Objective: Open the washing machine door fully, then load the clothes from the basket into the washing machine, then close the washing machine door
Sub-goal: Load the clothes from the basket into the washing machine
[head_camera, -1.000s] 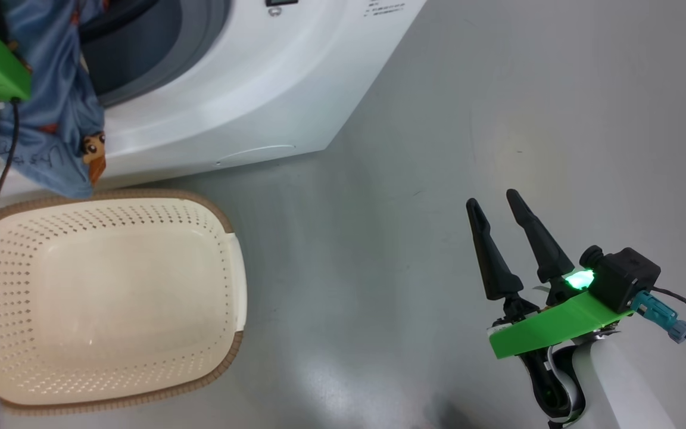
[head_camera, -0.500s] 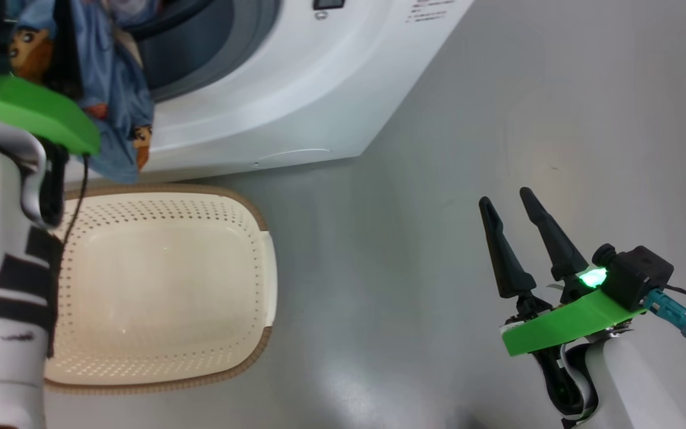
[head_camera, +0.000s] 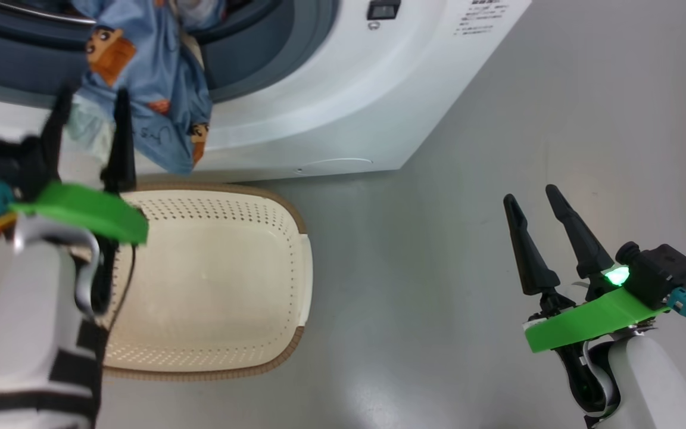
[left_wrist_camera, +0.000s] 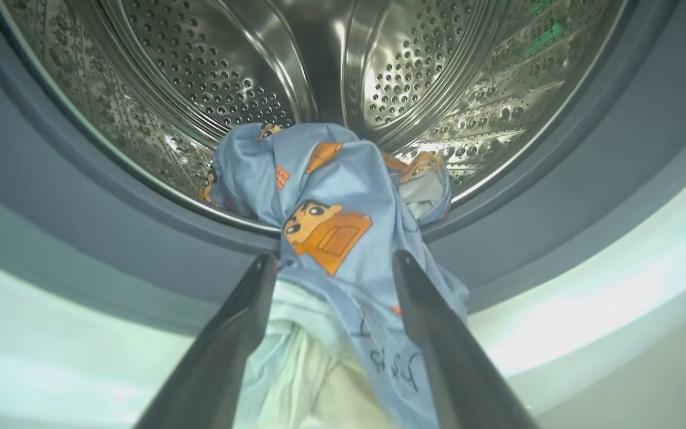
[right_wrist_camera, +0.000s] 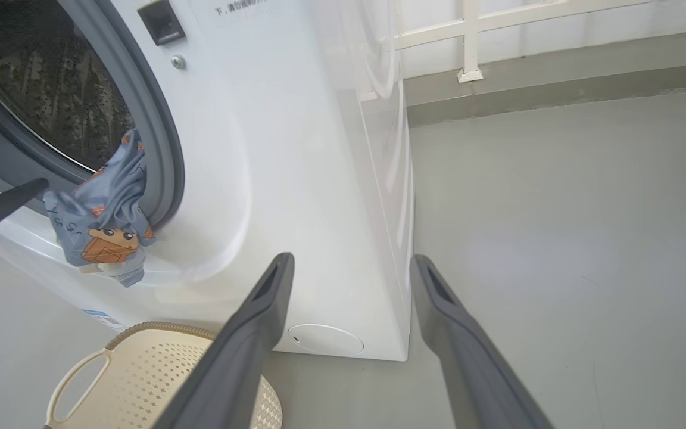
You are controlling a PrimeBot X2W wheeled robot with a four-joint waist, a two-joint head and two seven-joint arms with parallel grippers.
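The clothes (head_camera: 152,89) are a light-blue bundle with orange cartoon figures, draped over the grey gasket lip of the washing machine (head_camera: 349,89), partly in the steel drum (left_wrist_camera: 343,71) and partly hanging down the front. My left gripper (head_camera: 93,95) is open just below the opening, and the hanging end of the clothes (left_wrist_camera: 331,196) lies between its spread fingers. Off to the right, my right gripper (head_camera: 530,195) is open and empty above the floor. The basket (head_camera: 295,238) stands empty in front of the machine. The washing machine door is out of view.
Grey floor stretches to the right of the machine (right_wrist_camera: 295,149) and the basket (right_wrist_camera: 140,363). A round service flap (right_wrist_camera: 325,338) sits low on the machine front. A wall with white railing (right_wrist_camera: 468,42) runs behind. My left finger (right_wrist_camera: 3,202) points at the clothes (right_wrist_camera: 105,226).
The head camera has swung, shifting the whole picture rightward. My left arm has drawn back from the opening toward the basket, and its fingers now show. The right arm has not moved.
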